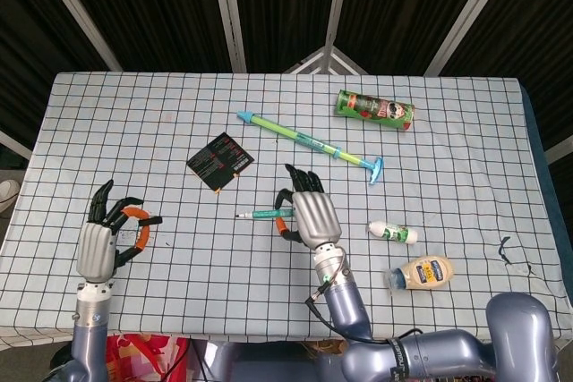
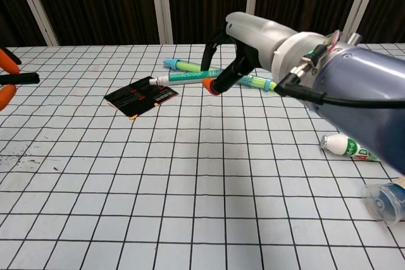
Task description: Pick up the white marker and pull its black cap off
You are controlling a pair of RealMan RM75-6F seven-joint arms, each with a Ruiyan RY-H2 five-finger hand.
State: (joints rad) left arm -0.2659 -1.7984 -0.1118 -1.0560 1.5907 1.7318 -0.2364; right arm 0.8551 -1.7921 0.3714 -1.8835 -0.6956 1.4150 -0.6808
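Two hands well apart above the checked table [image 1: 448, 131], cap and pen already separated, so the pulling step judged done. Right hand [image 1: 309, 212] clenched around the white marker [image 1: 261, 215], barrel held level over the cloth with its bare tip pointing toward the robot's left, same grasp visible in the chest view. Left hand [image 1: 107, 237] far out near the left table edge, pinching the black cap [image 1: 149, 219] between orange-tipped fingers [image 2: 5, 61]; only those tips and the cap showing at the chest view's left border. Next move, by judgement, little more than keeping both pieces steady or setting them down on a bare patch of cloth without marking it with the exposed tip. Largest of the bystanders: long green-and-blue stick toy [image 1: 309, 143] lying diagonally behind the marker, well clear of either hand. Next, green snack can [image 1: 376, 110] on its side toward the far right; then black card [image 1: 219, 161] flat on the cloth just beyond the marker tip, the nearest thing to a lowering path. Smaller still, squeeze bottle [image 1: 423, 272] and small white tube [image 1: 392, 233] near the right front, out of the way.
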